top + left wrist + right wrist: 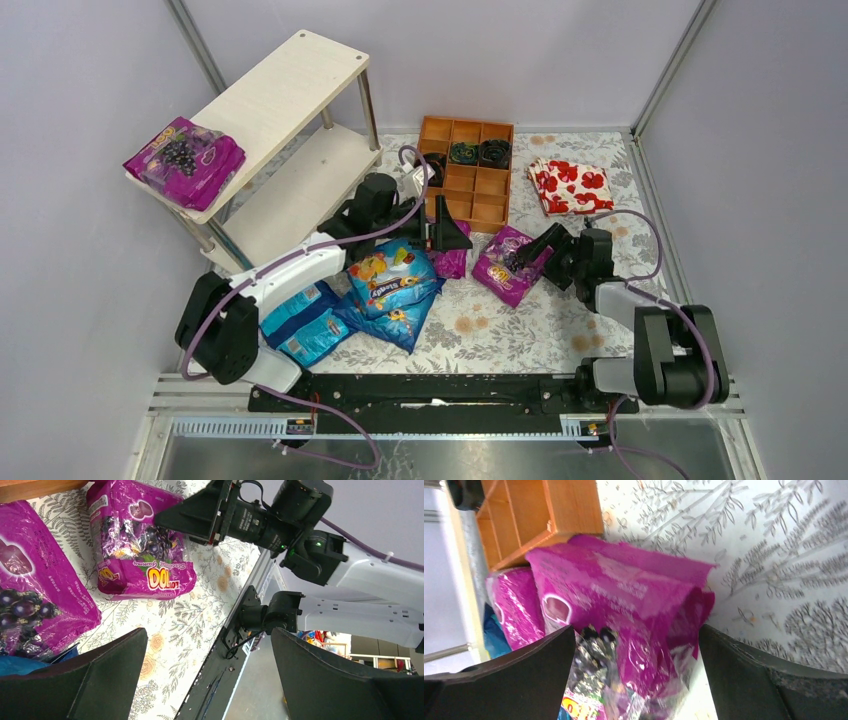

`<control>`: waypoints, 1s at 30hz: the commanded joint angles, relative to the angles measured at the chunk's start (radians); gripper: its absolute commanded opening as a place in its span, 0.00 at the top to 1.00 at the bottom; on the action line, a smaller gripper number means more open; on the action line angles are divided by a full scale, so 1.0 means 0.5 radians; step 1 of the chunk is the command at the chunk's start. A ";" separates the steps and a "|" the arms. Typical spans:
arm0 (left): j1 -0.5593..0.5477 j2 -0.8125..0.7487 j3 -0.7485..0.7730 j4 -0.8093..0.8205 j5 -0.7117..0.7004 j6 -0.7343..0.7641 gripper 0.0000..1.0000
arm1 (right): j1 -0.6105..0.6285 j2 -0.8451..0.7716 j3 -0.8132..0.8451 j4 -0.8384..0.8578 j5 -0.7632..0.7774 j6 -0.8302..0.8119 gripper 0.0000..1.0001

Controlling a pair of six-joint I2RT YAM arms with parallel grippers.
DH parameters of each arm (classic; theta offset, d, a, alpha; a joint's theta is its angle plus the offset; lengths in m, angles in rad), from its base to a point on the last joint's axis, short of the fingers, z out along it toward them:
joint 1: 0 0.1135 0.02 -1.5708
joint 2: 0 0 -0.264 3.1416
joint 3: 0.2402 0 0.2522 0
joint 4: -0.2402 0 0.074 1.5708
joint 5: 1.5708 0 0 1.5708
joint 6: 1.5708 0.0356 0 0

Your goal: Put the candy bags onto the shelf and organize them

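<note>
At ten o'clock on the floral-covered table (500, 330) stands the two-tier shelf of pale cream boards on thin silver legs (290, 75). Glossy magenta-purple grape candy bags (183, 160) lie stacked at the seven-o'clock end of its top board. Near the table's centre a heap of blue pillow-shaped candy bags (390, 285) lies loose. At the heap's one o'clock the left gripper (447, 232) hangs with jaws spread wide and empty, just beside a half-hidden magenta bag (452, 263). An orange-brown wooden compartment tray (478, 190) sits at twelve. At its six o'clock lies a crinkled magenta grape bag (503, 268), between the right gripper's (636, 630) wide-apart, unclamped fingers. A folded white cloth with red flowers (570, 185) rests at two o'clock.
</note>
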 commanded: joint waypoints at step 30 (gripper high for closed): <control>0.000 0.005 0.021 0.144 0.065 -0.043 0.01 | -0.169 0.494 -0.275 1.633 -0.665 0.847 0.76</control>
